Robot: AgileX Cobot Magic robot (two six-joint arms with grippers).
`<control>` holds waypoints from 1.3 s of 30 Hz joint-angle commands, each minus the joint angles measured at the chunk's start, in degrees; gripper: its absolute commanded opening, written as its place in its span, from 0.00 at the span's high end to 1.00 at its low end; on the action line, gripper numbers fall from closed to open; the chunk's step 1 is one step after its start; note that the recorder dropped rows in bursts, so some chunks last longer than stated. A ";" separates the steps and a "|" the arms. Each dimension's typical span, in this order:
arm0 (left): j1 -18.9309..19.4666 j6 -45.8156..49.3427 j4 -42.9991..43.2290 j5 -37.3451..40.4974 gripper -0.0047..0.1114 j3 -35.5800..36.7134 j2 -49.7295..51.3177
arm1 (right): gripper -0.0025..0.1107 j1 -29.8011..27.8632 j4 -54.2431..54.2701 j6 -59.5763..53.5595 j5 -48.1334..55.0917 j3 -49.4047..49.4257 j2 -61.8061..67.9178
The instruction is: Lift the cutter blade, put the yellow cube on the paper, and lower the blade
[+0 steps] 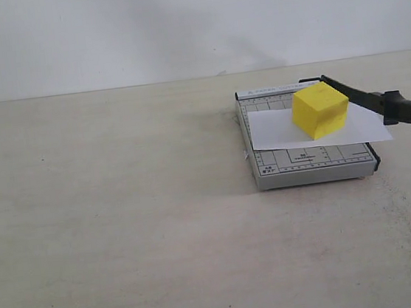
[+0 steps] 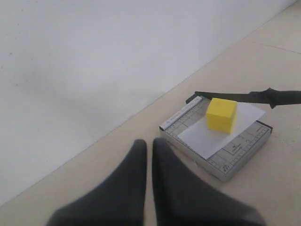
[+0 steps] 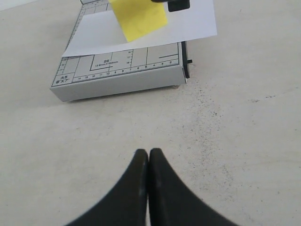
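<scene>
Sitting on paper [image 1: 270, 133] atop grey cutter base [image 1: 311, 169]: yellow cube [image 1: 321, 111]. Cutter blade [image 1: 369, 100] raised, angled up and away from base's back right corner, handle jutting right. Right gripper [image 3: 148, 153], fingers pressed together, nearer handle; left gripper [image 2: 148, 142], likewise closed, well apart.

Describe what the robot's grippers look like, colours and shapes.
The left gripper and right gripper look alike: matte black, each with two smooth fingers, broad at the base and curving to narrow rounded tips. No cables, markings or labels show on them.
</scene>
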 commanded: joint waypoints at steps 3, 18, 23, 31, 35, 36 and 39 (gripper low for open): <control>1.14 -8.87 -0.18 0.83 0.92 22.50 -22.81 | 0.98 0.00 -0.38 0.28 -0.27 -0.03 -0.03; 1.14 -8.66 12.90 -14.89 0.92 47.25 -49.26 | 0.98 0.00 -0.79 0.28 -0.40 -0.03 -0.03; 1.14 -13.27 15.43 -33.14 0.92 55.34 -41.56 | 0.98 0.00 -1.29 0.28 -0.42 -0.03 -0.03; 1.14 -21.25 6.97 -41.35 0.92 64.83 -35.42 | 0.98 0.00 -1.40 0.28 -0.42 -0.03 -0.03; 1.14 -21.25 5.34 -37.07 0.92 64.83 -35.42 | 0.98 0.00 -1.50 0.28 0.02 -0.03 -0.03; 1.14 -21.37 5.34 -37.63 0.92 64.83 -35.42 | 0.98 0.00 -1.50 0.28 0.32 -0.03 -0.03; 1.14 -24.45 5.34 -40.48 0.92 64.83 -35.42 | 0.98 0.00 -1.50 0.28 0.90 -0.03 -0.03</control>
